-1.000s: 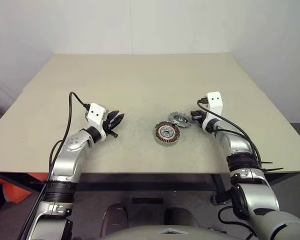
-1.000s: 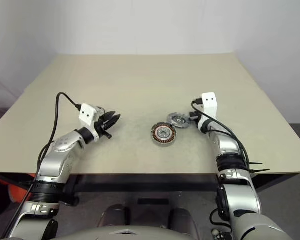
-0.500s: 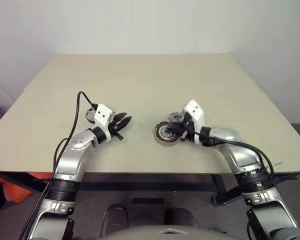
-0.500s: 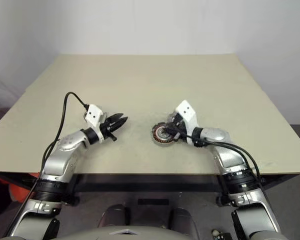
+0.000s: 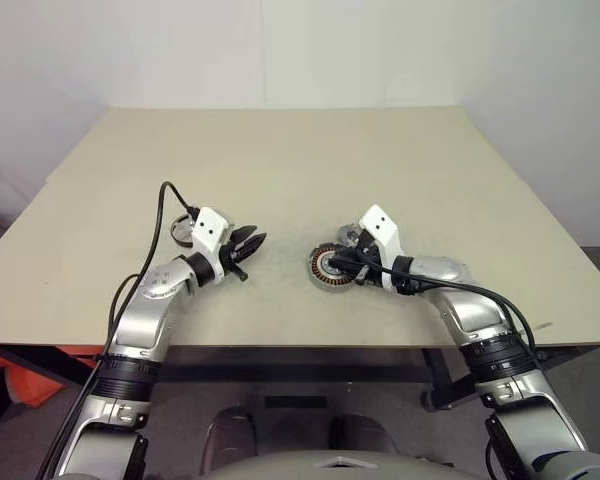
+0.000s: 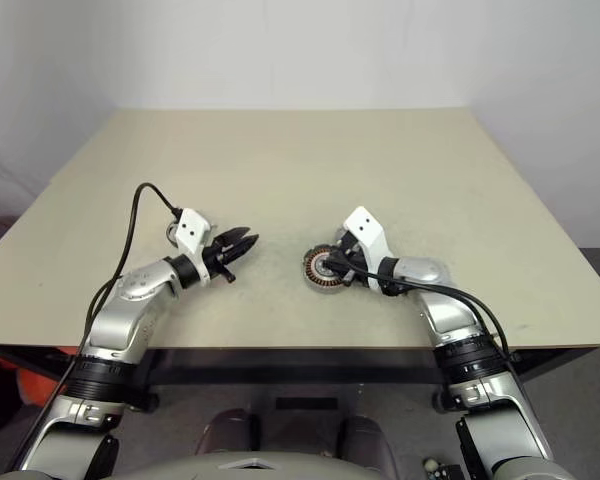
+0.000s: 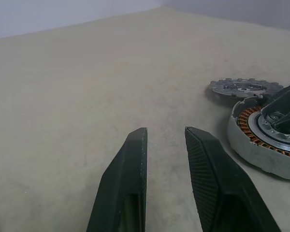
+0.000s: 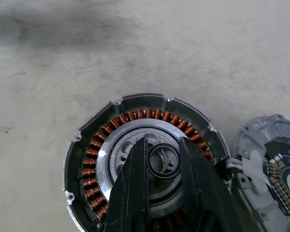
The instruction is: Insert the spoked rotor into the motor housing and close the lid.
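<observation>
The motor housing (image 8: pixel 135 116), a squat disc with copper windings and a silver hub, lies near the table's middle (image 5: pixel 316 268). My right gripper (image 8: pixel 163 145) hangs right over its hub, pointing down and left, its fingers part open on either side of a small dark ring (image 8: pixel 163 169). The lid, flat, grey and notched, lies on the table just behind the housing (image 5: pixel 350 236). My left gripper (image 7: pixel 166 130) hovers level to the housing's left (image 5: pixel 254 240), open, with nothing between its fingers.
A round grey part (image 5: pixel 181 230) lies partly hidden behind my left wrist. The tan table (image 5: pixel 280 160) stretches wide behind the parts, with its front edge close below both arms.
My right gripper swung from beside the lid leftward and nearer, tilting down over the housing's hub. My left gripper turned slightly to the right.
</observation>
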Tool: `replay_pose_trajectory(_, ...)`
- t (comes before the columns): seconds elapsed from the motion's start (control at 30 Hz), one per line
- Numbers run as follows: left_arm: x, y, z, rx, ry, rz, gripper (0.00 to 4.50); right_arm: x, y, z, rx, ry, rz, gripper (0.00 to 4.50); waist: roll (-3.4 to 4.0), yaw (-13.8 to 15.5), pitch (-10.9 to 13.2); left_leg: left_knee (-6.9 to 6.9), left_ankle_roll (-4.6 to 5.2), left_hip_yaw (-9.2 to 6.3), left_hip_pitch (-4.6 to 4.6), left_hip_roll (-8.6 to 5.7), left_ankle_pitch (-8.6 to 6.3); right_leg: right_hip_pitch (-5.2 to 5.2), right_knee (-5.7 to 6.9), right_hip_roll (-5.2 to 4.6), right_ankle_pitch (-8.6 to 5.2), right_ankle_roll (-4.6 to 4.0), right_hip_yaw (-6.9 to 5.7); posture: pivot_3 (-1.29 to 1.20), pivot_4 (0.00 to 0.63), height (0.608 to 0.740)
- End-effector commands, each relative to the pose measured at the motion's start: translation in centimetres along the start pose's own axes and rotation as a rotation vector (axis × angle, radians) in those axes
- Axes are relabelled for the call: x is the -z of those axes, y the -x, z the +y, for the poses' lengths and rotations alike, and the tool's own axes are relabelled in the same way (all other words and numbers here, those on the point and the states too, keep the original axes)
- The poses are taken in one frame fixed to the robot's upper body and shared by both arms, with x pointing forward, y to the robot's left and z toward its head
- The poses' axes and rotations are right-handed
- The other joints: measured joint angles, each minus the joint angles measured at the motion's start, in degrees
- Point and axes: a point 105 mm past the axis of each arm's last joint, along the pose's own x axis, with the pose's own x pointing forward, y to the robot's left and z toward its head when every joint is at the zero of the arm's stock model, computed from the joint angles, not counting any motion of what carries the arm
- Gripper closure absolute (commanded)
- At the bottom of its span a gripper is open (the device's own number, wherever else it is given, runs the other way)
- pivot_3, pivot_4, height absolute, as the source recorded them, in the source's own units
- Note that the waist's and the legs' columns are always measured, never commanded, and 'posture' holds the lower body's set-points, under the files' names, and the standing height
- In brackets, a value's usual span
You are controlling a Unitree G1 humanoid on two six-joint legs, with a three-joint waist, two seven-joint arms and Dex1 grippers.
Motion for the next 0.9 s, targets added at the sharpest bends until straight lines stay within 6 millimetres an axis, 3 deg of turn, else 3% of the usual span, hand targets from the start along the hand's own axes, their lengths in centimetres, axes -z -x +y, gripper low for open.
replay_pose_trajectory(0.03,-0.8,0.2,0.4,-0.010,-0.028,-0.021,3.20,-0.8,-0.2,0.3,-0.012,0.034,-0.022,3.78,0.00,0.0,0.0,0.00,0.00,0.00,0.01,0.00,0.00,0.01,0.00,0.00,0.00,0.00,0.00,0.00,0.000,0.740)
replay_pose_trajectory(0.23,-0.7,0.3,0.4,-0.016,-0.029,-0.014,3.20,-0.7,-0.2,0.7,-0.029,0.028,-0.015,3.78,0.00,0.0,0.0,0.00,0.00,0.00,0.08,0.00,0.00,0.06,0.01,0.00,-0.01,0.01,0.00,0.00,0.000,0.740)
replay_pose_trajectory(0.33,-0.6,0.3,0.4,-0.020,-0.030,-0.011,3.20,-0.5,0.1,0.7,-0.026,0.048,-0.005,2.92,0.00,0.0,0.0,0.00,0.00,0.00,0.10,0.00,0.00,0.09,0.00,0.00,-0.01,0.01,0.00,0.00,0.000,0.740)
replay_pose_trajectory(0.9,-0.2,0.3,0.4,-0.022,-0.029,0.005,3.20,-3.4,0.4,-0.3,0.018,0.029,-0.113,2.92,0.00,0.0,0.0,0.00,0.00,0.00,0.12,0.00,0.00,0.11,0.01,0.00,-0.04,0.07,0.00,0.00,0.000,0.740)
